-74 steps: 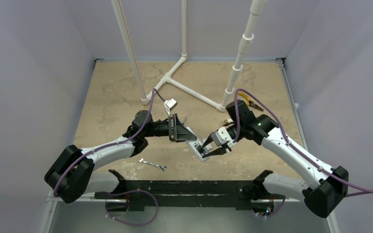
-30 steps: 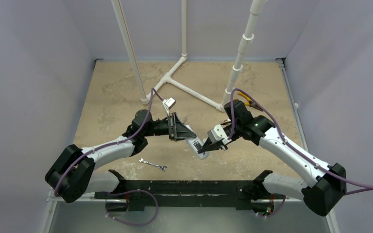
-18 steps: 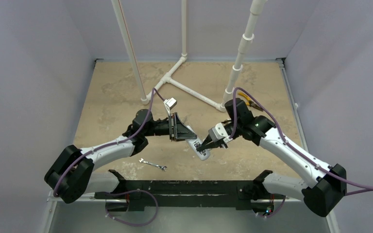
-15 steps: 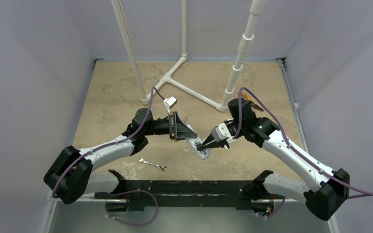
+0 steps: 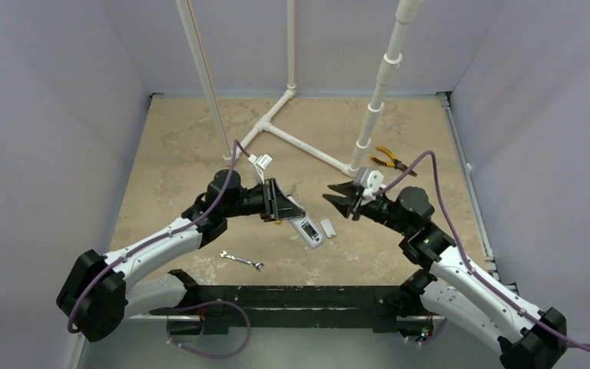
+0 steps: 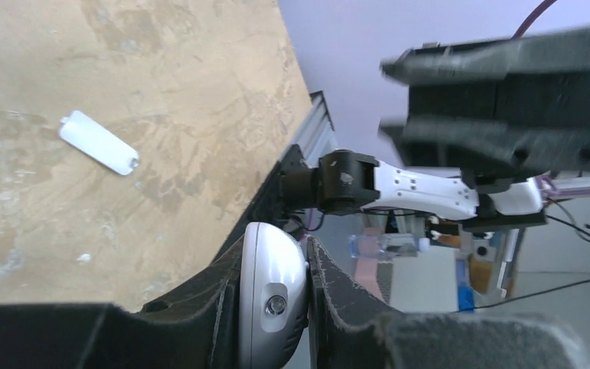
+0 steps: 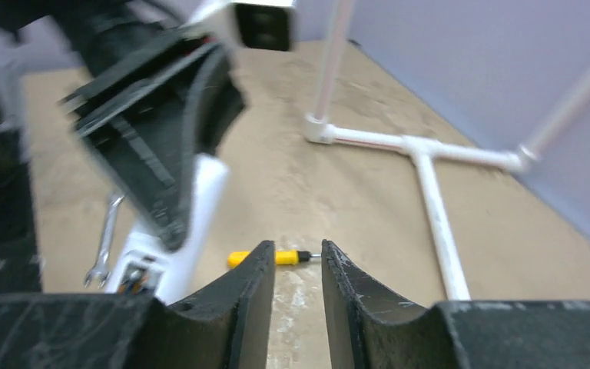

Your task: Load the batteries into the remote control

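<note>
My left gripper (image 5: 284, 211) is shut on the slim white remote control (image 5: 308, 230) and holds it tilted, its free end low over the table. In the left wrist view the remote (image 6: 273, 307) is pinched between the two fingers. In the right wrist view the remote (image 7: 200, 207) shows an open compartment at its near end. A small white cover (image 5: 328, 227) lies flat on the table beside the remote and also shows in the left wrist view (image 6: 98, 142). My right gripper (image 5: 338, 198) is open and empty, raised to the right of the remote. No batteries show.
A small wrench (image 5: 242, 261) lies near the front. A yellow-handled screwdriver (image 7: 286, 256) lies on the table ahead of my right gripper (image 7: 297, 250). Yellow-handled pliers (image 5: 390, 160) lie at the back right. A white pipe frame (image 5: 299, 142) stands at the back.
My right gripper has drawn back from the remote, up and to the right. A white cover now lies on the table beside the remote. My left gripper still holds the remote.
</note>
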